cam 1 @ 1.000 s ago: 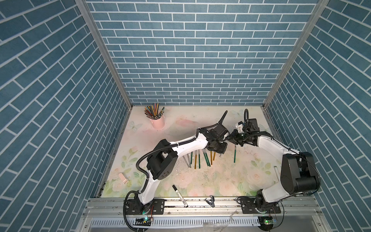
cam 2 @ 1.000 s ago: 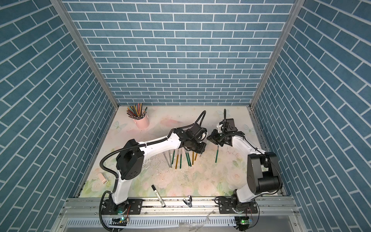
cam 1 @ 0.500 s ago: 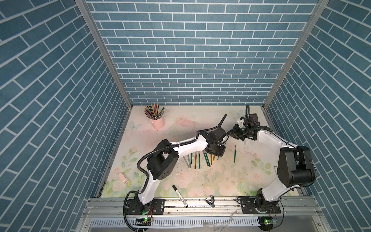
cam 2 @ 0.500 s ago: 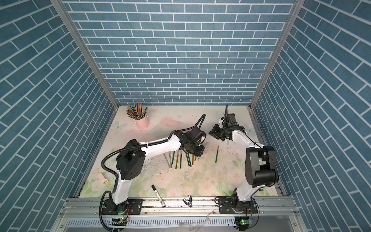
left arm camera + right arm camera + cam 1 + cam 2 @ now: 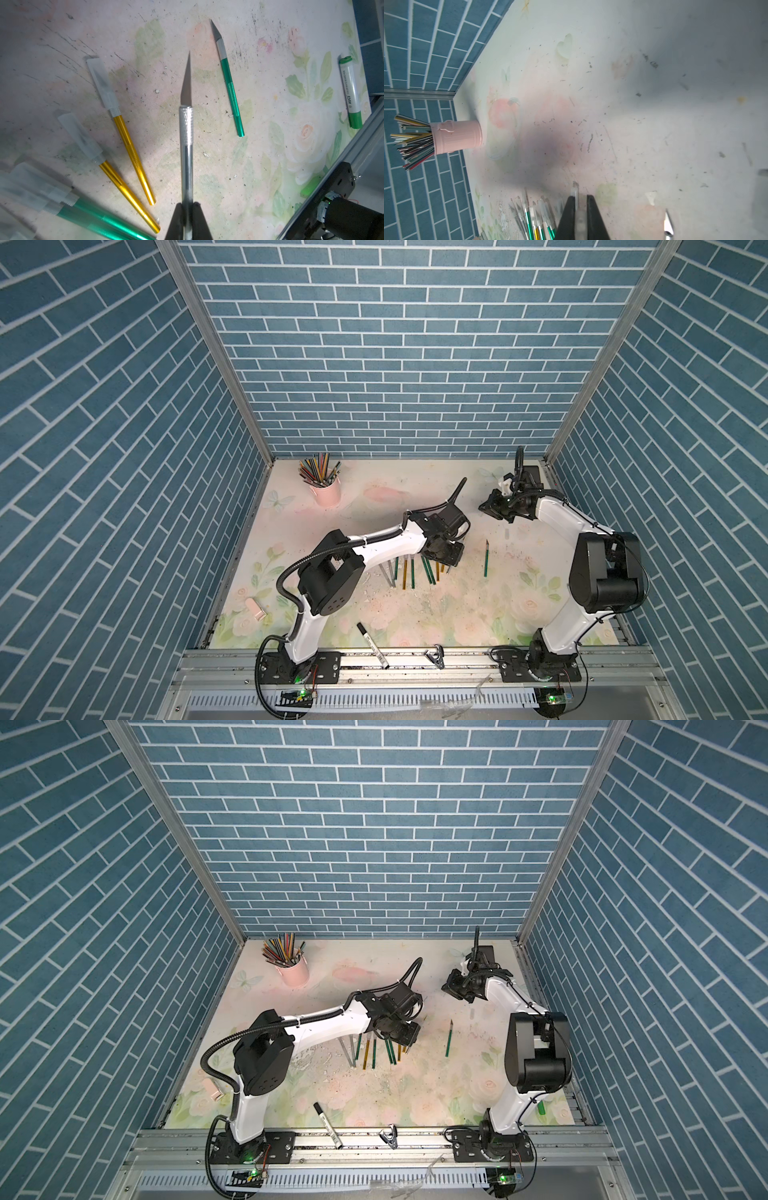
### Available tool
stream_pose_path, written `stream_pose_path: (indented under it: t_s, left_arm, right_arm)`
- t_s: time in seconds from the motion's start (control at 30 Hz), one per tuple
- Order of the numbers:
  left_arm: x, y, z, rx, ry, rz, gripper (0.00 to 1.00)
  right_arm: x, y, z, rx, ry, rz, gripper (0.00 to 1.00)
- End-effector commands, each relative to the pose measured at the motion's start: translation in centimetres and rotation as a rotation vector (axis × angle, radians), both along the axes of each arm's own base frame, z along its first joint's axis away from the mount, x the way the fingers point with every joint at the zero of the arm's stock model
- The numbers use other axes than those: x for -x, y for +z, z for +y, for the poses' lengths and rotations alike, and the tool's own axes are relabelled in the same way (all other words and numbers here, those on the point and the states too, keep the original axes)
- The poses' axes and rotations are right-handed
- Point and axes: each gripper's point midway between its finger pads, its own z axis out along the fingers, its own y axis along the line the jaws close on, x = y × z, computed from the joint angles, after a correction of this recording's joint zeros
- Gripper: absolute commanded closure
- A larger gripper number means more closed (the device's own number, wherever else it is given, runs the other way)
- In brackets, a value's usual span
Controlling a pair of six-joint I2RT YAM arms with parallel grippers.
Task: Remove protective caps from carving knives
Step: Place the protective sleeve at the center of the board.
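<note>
In the left wrist view my left gripper (image 5: 187, 204) is shut on a silver carving knife (image 5: 186, 124) whose bare grey blade points away from the jaws. In the right wrist view my right gripper (image 5: 579, 197) is shut on a translucent protective cap (image 5: 574, 192). Both top views show the left gripper (image 5: 446, 556) above a row of carving knives (image 5: 411, 572) and the right gripper (image 5: 488, 506) apart from it at the back right. Two gold knives (image 5: 124, 133) still wear caps (image 5: 101, 81). A green knife (image 5: 485, 558) lies alone, uncapped.
A pink cup of coloured pencils (image 5: 326, 489) stands at the back left. A black-capped marker pen (image 5: 372, 645) and a metal clip (image 5: 434, 655) lie on the front rail. A green marker (image 5: 541, 1107) lies by the right arm's base. A pink object (image 5: 255, 608) sits front left.
The two grippers, close together a second ago, have drawn apart. The right one went toward the back right with the cap. The left one stayed about where it was over the knife row.
</note>
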Motion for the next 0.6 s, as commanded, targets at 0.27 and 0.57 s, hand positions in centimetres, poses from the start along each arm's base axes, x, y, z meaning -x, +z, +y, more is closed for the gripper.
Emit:
stream_pose_path:
  t_s: [0.27, 0.57]
  left_arm:
    - [-0.2, 0.9, 0.3, 0.016, 0.015, -0.031, 0.93]
    - [-0.3, 0.9, 0.0, 0.025, 0.019, -0.031, 0.93]
  right_arm:
    - [0.3, -4.6, -4.0, 0.257, 0.081, 0.164, 0.98]
    - [0.7, -7.6, -4.7, 0.311, 0.106, 0.251, 0.92]
